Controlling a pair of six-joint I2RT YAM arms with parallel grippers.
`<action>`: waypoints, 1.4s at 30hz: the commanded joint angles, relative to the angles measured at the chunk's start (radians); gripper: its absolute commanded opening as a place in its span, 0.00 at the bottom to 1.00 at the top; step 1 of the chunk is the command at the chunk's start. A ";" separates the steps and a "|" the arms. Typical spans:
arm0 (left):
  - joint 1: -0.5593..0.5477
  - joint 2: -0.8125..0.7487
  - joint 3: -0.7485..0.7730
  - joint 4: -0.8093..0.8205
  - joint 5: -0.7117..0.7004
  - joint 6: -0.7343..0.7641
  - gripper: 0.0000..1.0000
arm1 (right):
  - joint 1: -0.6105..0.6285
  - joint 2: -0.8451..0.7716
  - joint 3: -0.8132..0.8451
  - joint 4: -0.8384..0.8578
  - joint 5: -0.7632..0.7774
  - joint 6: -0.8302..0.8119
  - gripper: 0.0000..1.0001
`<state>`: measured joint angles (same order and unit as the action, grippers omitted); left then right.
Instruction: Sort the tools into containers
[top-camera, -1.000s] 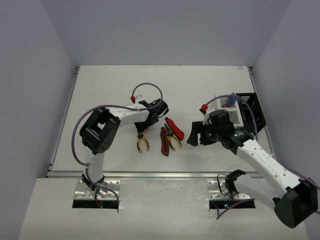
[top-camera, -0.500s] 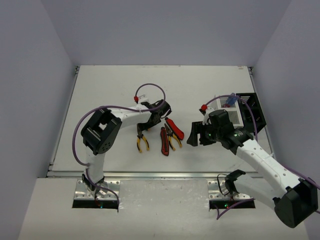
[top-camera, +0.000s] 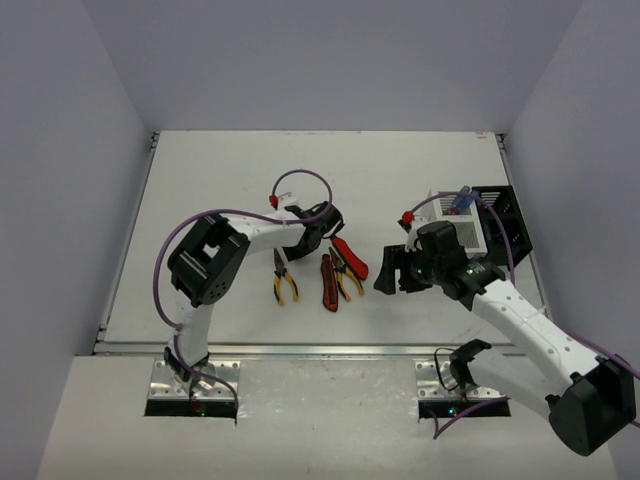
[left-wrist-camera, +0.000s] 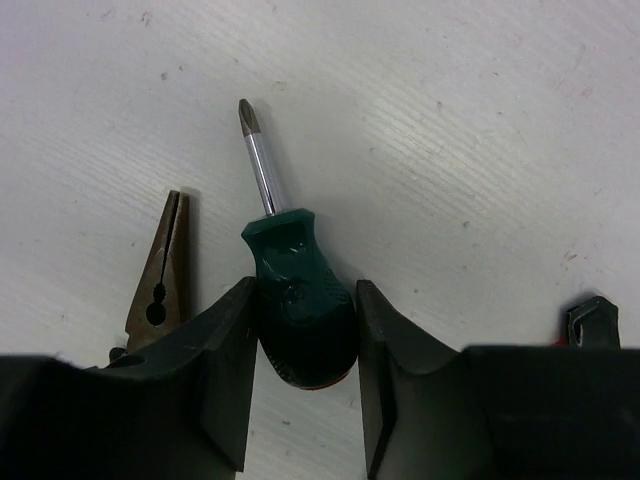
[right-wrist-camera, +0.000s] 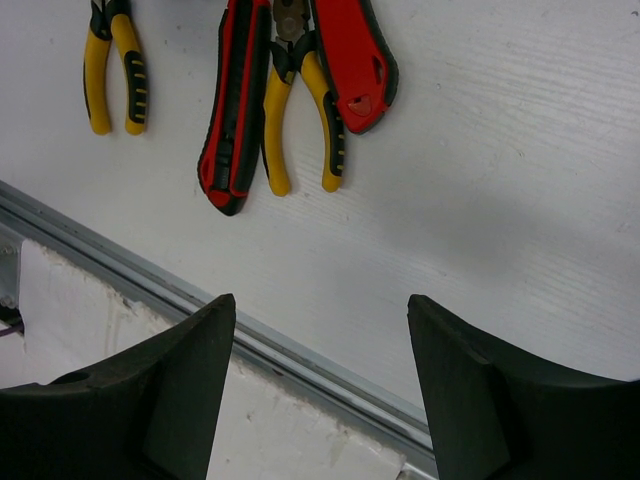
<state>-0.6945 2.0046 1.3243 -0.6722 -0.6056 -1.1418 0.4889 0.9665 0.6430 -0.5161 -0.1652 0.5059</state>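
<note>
My left gripper (left-wrist-camera: 303, 312) is shut on the green-handled screwdriver (left-wrist-camera: 290, 285), which lies flat on the table with its metal tip pointing away. From above, that gripper (top-camera: 322, 222) hides the screwdriver. Beside it lie yellow-and-black pliers (top-camera: 283, 280), red-and-black cutters (top-camera: 328, 283), a second pair of yellow-handled pliers (top-camera: 345, 278) and another red-handled tool (top-camera: 351, 257). My right gripper (top-camera: 385, 270) hangs open and empty above the table's near edge, right of these tools. The white slatted bin (top-camera: 470, 235) holds a blue-handled tool (top-camera: 460, 203); the black bin (top-camera: 507, 215) stands just right of it.
The metal rail of the table's near edge (right-wrist-camera: 300, 365) runs under the right gripper (right-wrist-camera: 320, 305). Grey walls close in the left, back and right. A pliers nose (left-wrist-camera: 160, 275) lies just left of the left jaw.
The left gripper has shifted slightly right and its jaws have closed in on the green screwdriver's handle. The right arm has stayed still.
</note>
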 joint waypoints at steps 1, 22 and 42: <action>-0.005 -0.006 -0.041 0.105 0.047 0.039 0.14 | 0.008 -0.013 -0.006 0.065 -0.038 0.016 0.70; -0.201 -0.731 -0.843 1.440 0.526 0.735 0.00 | 0.013 0.016 0.075 0.367 -0.216 0.337 0.78; -0.321 -0.773 -0.852 1.534 0.685 0.887 0.00 | 0.197 0.073 0.108 0.328 -0.007 0.380 0.26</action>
<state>-1.0036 1.2681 0.4370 0.7805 0.0697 -0.2906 0.6542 1.0546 0.7136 -0.1922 -0.2156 0.8901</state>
